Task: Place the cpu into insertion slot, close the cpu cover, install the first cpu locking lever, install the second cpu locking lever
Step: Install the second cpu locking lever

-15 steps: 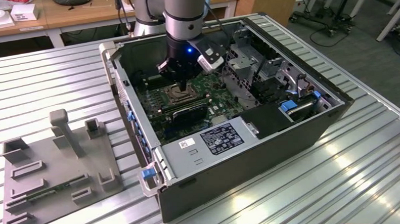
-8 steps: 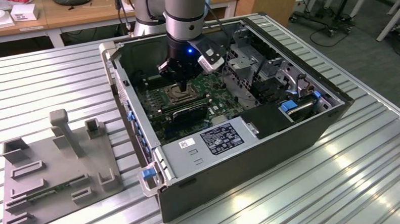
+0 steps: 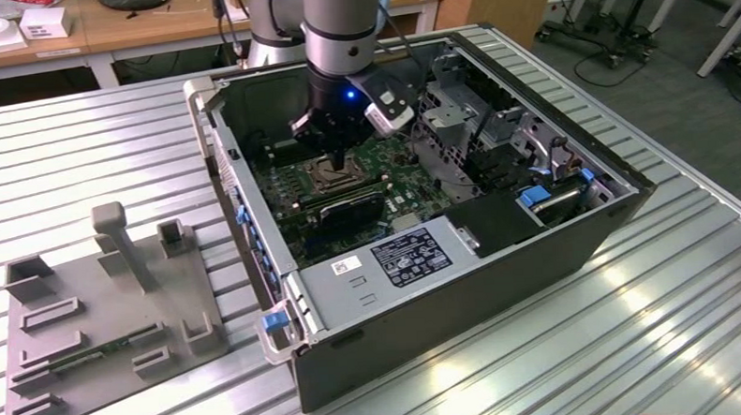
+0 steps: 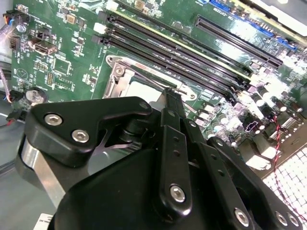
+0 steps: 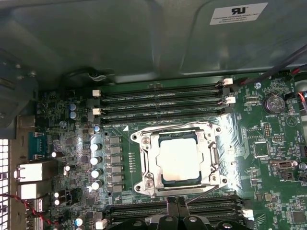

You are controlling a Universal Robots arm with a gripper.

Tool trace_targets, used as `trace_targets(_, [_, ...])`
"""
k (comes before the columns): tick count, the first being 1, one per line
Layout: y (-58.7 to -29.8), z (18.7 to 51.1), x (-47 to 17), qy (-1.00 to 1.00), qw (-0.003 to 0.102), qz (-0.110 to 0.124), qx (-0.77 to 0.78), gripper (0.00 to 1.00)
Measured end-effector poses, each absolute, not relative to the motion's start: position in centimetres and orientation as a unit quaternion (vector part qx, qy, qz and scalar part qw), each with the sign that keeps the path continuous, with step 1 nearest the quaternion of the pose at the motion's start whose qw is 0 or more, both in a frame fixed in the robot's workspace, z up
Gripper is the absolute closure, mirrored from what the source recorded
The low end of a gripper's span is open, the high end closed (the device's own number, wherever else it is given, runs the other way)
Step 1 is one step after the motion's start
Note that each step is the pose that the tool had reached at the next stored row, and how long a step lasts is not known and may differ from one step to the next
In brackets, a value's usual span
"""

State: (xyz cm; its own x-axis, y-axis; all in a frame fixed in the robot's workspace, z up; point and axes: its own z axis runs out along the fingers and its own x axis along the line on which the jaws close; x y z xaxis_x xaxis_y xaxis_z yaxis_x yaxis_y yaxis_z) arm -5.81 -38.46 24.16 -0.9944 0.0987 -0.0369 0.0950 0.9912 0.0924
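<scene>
1. Your gripper [image 5: 177, 203] hangs low inside the case [image 3: 474, 287], its fingers [image 4: 173, 103] pressed together at the socket's edge.
2. You see the cpu [image 5: 179, 160] lying flat in the slot [image 5: 178, 143], silvery top up.
3. Your cover [image 5: 146, 160] lies down around the cpu.
4. Memory slots [image 5: 160, 98] run along both sides of the socket.
</scene>
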Motion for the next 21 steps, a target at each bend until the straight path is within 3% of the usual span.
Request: trace_targets(21, [-38.5,24.0,-7.4,0.998,0.021,0.045,0.049,0.89])
